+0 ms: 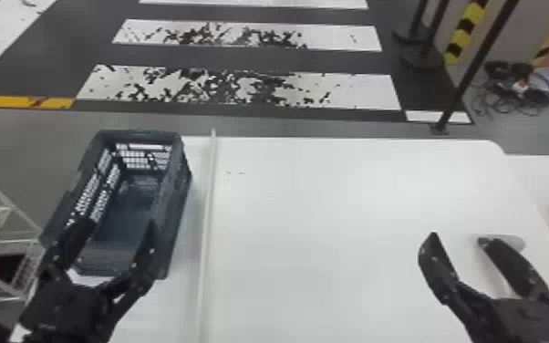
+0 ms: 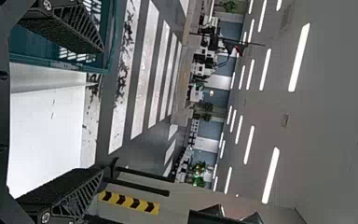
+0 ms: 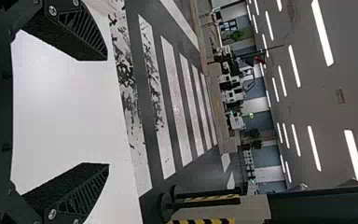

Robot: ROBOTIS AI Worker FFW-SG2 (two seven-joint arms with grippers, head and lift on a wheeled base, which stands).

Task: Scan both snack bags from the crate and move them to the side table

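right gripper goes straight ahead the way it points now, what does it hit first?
Way looks free as far as I see: the right gripper points forward over the white table. Its height above that is hard to judge.

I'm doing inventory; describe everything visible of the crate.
The crate is dark blue-grey, plastic-looking, long and open-topped, with slotted walls. It stands upright on the white table, left of the white strip; its visible floor is bare. The open left end effector overlaps its near end in view; contact can't be judged.
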